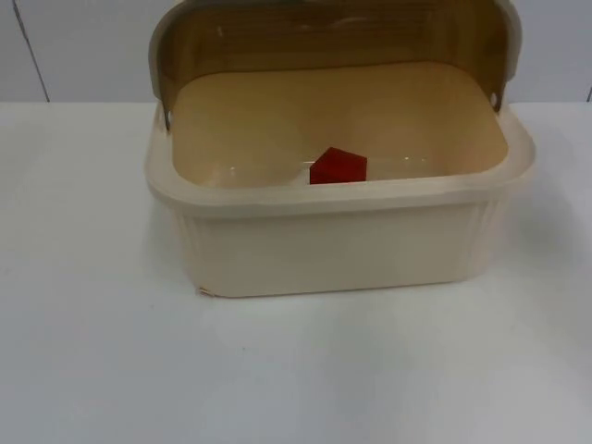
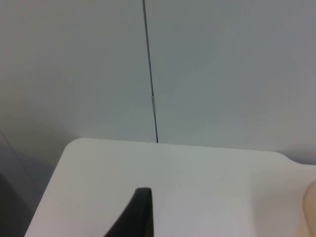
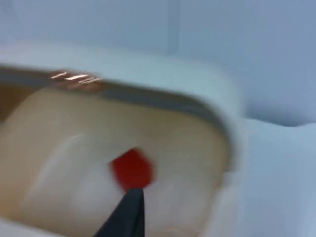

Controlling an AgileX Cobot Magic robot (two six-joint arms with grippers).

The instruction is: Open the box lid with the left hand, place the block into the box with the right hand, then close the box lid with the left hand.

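Observation:
A cream plastic box (image 1: 342, 196) stands in the middle of the table. Its translucent brown lid (image 1: 333, 37) is swung up and back, so the box is open. A red block (image 1: 338, 166) lies on the box floor near the front wall. In the blurred right wrist view the red block (image 3: 131, 168) lies inside the box (image 3: 232, 148), with my right gripper (image 3: 128, 212) high up in front of the box, well short of the block. My left gripper (image 2: 140, 217) hangs over bare table to the left of the box, whose edge (image 2: 311, 212) just shows there.
The white table (image 1: 277, 370) stretches wide in front of the box and to both sides. The grey partition wall (image 1: 74, 46) rises right behind the box. Close to the left gripper the table's rounded corner (image 2: 74, 148) drops away.

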